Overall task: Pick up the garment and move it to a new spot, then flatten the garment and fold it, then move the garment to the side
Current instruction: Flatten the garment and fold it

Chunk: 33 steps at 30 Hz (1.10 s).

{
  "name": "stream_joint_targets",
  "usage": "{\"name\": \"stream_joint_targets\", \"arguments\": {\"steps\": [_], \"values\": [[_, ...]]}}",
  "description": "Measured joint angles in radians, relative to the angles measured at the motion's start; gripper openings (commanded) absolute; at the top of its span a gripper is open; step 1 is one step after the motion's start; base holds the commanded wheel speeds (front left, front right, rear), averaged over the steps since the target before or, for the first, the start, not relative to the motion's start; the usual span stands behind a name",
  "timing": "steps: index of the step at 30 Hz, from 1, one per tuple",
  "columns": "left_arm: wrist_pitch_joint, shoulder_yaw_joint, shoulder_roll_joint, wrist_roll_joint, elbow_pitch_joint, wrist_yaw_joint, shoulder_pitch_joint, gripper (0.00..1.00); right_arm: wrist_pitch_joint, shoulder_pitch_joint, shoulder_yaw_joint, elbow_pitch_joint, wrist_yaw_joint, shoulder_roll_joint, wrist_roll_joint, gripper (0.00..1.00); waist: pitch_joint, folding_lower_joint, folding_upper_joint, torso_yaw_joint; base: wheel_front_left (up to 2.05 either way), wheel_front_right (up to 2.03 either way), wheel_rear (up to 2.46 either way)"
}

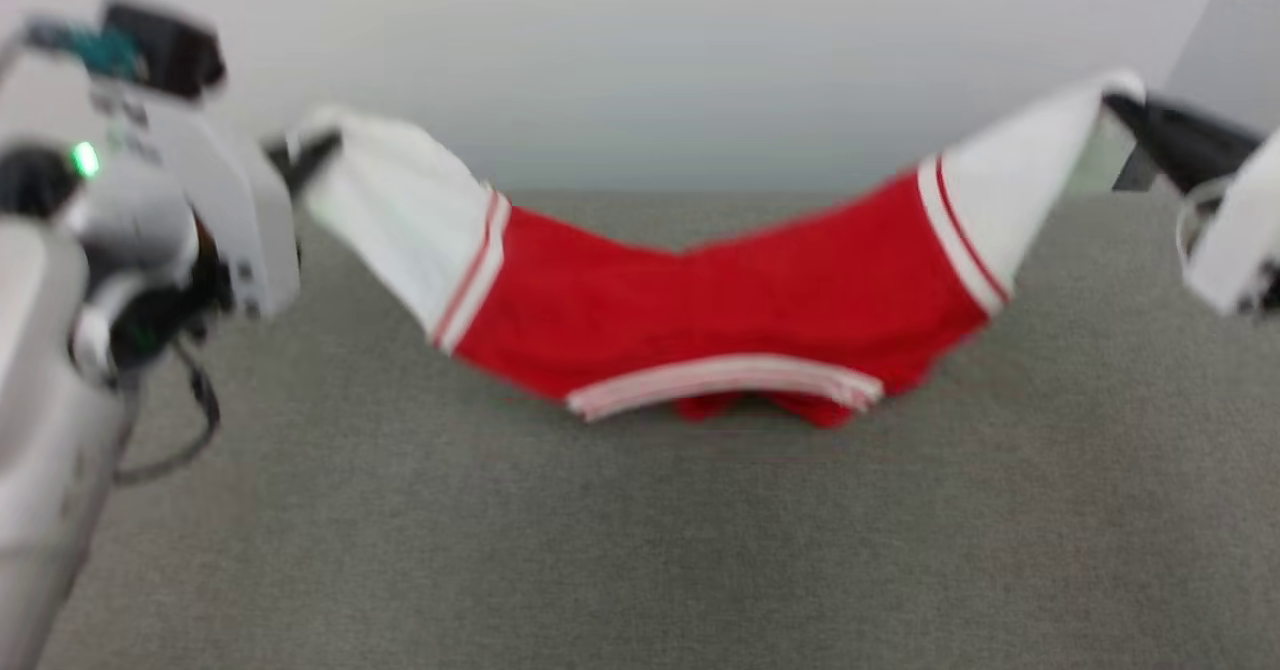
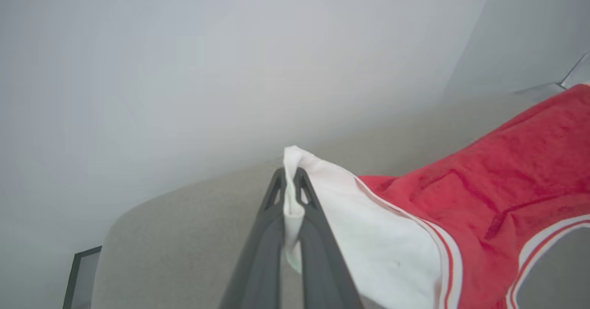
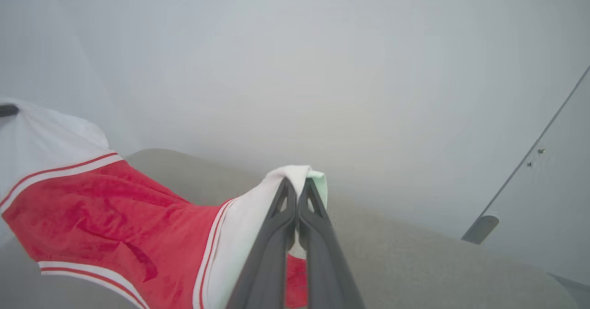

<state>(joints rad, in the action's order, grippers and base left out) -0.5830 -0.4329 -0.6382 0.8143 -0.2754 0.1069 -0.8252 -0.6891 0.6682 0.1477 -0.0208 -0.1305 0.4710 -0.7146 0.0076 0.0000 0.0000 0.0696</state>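
Observation:
The garment, a red shirt with white sleeves and striped trim, hangs stretched between my two grippers above the grey table. Its red middle sags lowest, close over the table. My left gripper is shut on the end of the left white sleeve, at the upper left of the head view. My right gripper is shut on the right white sleeve at the upper right. In the left wrist view the fingers pinch white sleeve cloth, with the garment spreading to the right. In the right wrist view the gripper clamps the other sleeve, the garment trailing left.
A pale wall rises behind the table's far edge. A grey panel stands at the far right corner. Bare grey tabletop stretches toward me below the shirt.

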Motion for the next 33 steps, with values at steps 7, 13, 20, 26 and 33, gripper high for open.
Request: {"name": "stream_joint_targets", "arguments": {"steps": [7, 13, 20, 26, 33], "values": [[0.062, -0.009, 0.055, -0.045, -0.107, 0.009, -0.212, 0.0, 0.21, 0.245, 0.131, -0.197, 0.0, 0.003, 0.003, 0.0, -0.025, 0.0, 0.0, 0.02, 0.0, 0.0, 0.0], [0.108, -0.023, 0.1, -0.064, -0.201, 0.016, -0.344, 0.0, 0.366, 0.406, 0.22, -0.357, 0.0, -0.022, -0.017, 0.0, -0.023, 0.0, 0.0, 0.028, 0.0, 0.0, 0.0], [0.159, -0.039, 0.12, -0.068, -0.257, 0.018, -0.468, 0.0, 0.437, 0.561, 0.265, -0.489, 0.0, -0.031, -0.039, 0.0, 0.029, 0.0, 0.0, 0.033, 0.0, 0.0, 0.0], [0.252, -0.04, 0.138, -0.09, -0.288, 0.021, -0.58, 0.0, 0.521, 0.719, 0.263, -0.598, 0.0, -0.017, 0.043, 0.0, 0.137, 0.0, 0.0001, 0.038, 0.0, 0.0, 0.0], [0.483, -0.027, 0.202, -0.158, -0.432, 0.015, -0.727, 0.0, 0.788, 0.899, 0.233, -0.796, 0.0, -0.072, 0.244, 0.0, 0.306, 0.0, 0.0, 0.046, 0.0, 0.0, 0.0]]}}
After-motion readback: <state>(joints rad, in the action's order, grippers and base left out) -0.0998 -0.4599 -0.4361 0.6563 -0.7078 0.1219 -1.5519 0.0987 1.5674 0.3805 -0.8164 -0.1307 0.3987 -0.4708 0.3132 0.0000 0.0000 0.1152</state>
